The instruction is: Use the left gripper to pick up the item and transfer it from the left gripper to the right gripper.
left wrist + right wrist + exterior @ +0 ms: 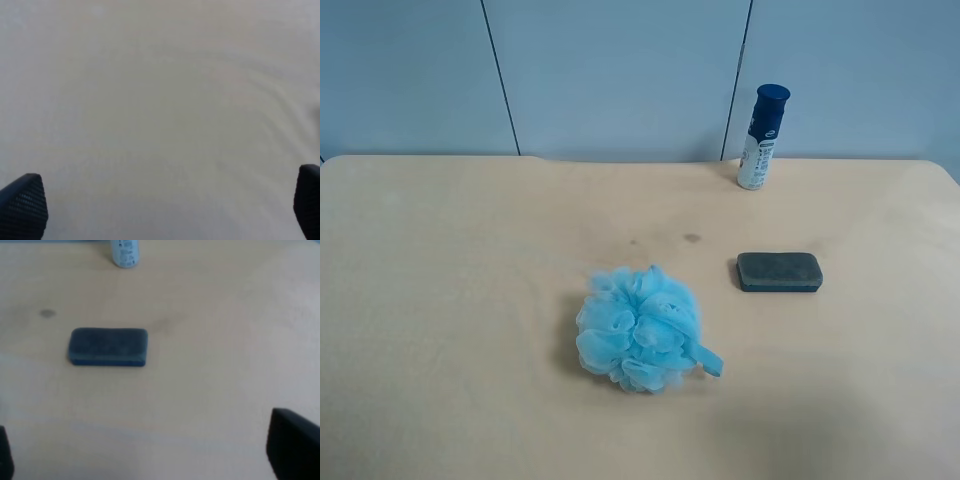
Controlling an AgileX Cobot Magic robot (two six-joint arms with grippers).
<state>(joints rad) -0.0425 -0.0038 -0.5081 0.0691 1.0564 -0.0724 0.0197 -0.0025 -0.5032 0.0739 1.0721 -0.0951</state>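
Both pincers stood wide and empty; the item lay untouched.

The item (pixel 779 272) lay flat on the table (pixel 440 300), toward its right edge, between the puff (pixel 640 328) and the bottle (pixel 762 136) at the far edge. My left pincer (pixel 165 207) and right pincer (pixel 145 450) held nothing.

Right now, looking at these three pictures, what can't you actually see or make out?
- Both arms: absent from the exterior high view, so their poses are unknown.
- left gripper: left wrist view shows only two finger tips at the frame edge over bare table.
- right gripper: likewise cut off.
- item: its underside is hidden against the table.
- bottle: label print too small; cut off in the right wrist view.
- bath puff: hides the table beneath it.
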